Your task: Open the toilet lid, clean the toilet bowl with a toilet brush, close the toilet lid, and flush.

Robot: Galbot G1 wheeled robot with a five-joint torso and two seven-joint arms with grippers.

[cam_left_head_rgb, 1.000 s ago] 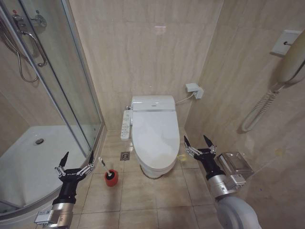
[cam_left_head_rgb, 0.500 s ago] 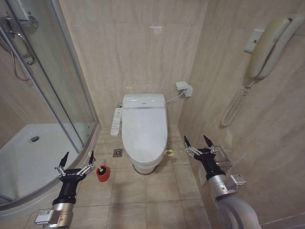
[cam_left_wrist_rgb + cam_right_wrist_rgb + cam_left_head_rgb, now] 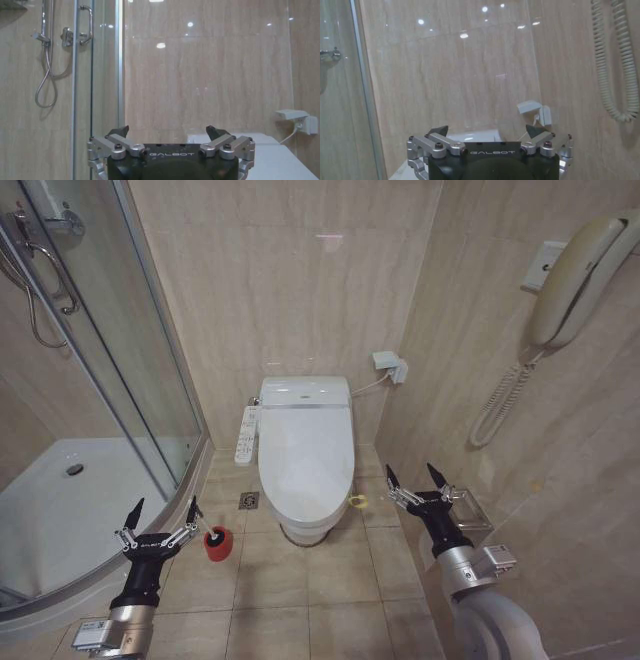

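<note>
toilet lid (image 3: 305, 450) shut | left end effector (image 3: 160, 515), right end effector (image 3: 418, 480) spread, empty | hook lid's front edge, lift slowly

Obs: occlusions, cut-offs

Toilet lid (image 3: 305, 452) down, so toilet bowl interior is hidden. Toilet brush (image 3: 215, 538) partly masked by left gripper (image 3: 160, 513) fingertip (bristle head not discernible). Wall phone (image 3: 585, 275) clipped at frame edge.
</note>
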